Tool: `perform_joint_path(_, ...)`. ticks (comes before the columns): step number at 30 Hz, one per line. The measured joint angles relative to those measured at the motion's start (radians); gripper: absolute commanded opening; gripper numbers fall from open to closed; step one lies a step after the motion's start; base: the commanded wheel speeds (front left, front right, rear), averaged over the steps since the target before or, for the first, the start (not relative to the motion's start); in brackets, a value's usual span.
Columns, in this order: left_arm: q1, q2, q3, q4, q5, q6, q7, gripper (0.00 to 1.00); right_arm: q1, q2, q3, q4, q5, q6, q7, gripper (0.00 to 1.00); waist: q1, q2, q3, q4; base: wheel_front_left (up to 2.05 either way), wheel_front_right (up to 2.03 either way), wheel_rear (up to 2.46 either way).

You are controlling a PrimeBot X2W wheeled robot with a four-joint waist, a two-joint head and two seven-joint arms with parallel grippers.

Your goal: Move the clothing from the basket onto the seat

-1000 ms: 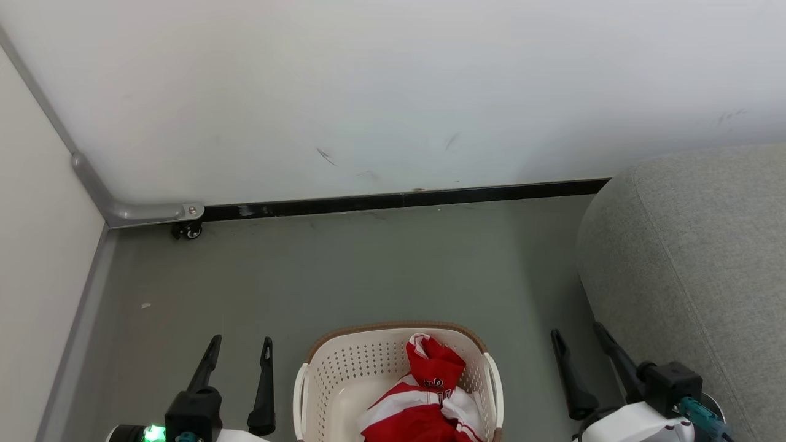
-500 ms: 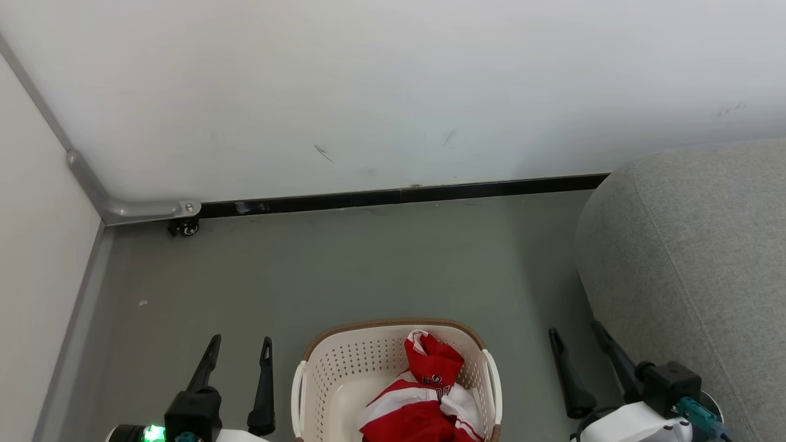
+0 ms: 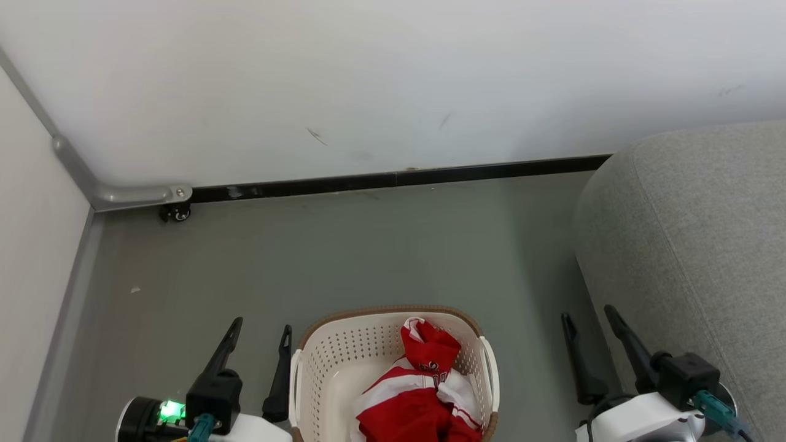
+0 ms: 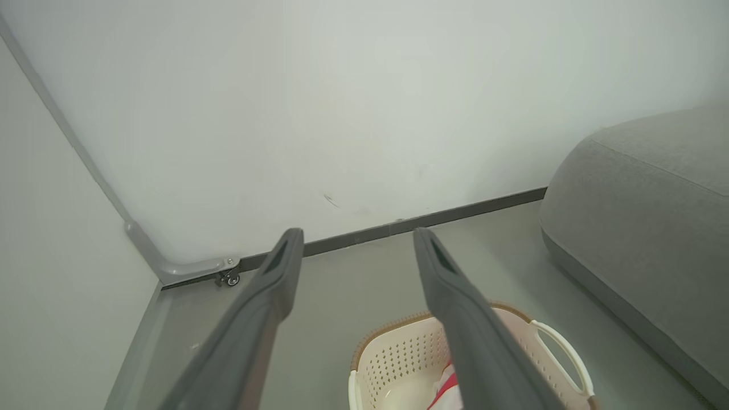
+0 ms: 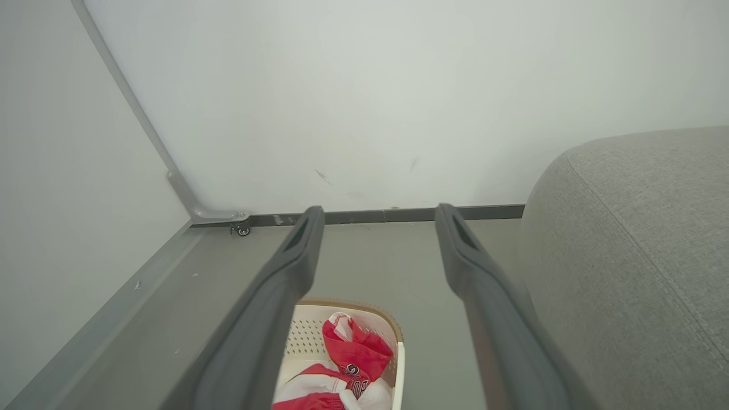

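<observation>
Grey floor (image 3: 381, 245) runs ahead to a white wall (image 3: 393, 80) with a black skirting strip (image 3: 430, 178) along its foot. On the robot's left a pale side panel (image 3: 31, 245) with a grey metal edge meets that wall at a corner, and a small caster (image 3: 175, 213) sits under the bracket there. On the robot's right the seat (image 3: 694, 233) bulges in, its rounded grey flank close beside the right gripper (image 3: 587, 313). A broad stretch of open floor lies between the basket (image 3: 344, 362) and the wall. The basket stands on the floor between the two grippers, brown rim up, a white handle on each side. The clothing (image 3: 424, 393), red with white stripes, is heaped in the basket's right half; the left half shows bare bottom. Left gripper (image 3: 261, 325): fingers spread wide, nothing between them, inner finger just beside the basket's left handle; contact cannot be told. Right gripper: fingers spread wide, empty, over bare floor between basket and seat, apart from the basket. Neither gripper touches the clothing.
</observation>
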Motion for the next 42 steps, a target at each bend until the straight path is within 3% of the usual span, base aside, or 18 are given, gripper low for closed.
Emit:
perform_joint_path(13,-0.076,-0.001,-0.049,0.130,0.025,-0.042,0.000,1.00,-0.002,0.000,-0.035,-0.070,-0.010,0.000,-0.006,1.00,0.0001,0.0000,0.074,-0.022,0.00,0.00,0.00)
perform_joint_path(42,-0.305,-0.009,-0.126,0.367,0.096,-0.079,0.000,1.00,-0.143,0.000,-0.016,-0.225,0.003,0.000,-0.007,1.00,0.0000,0.0000,0.325,-0.111,0.00,0.00,0.00)
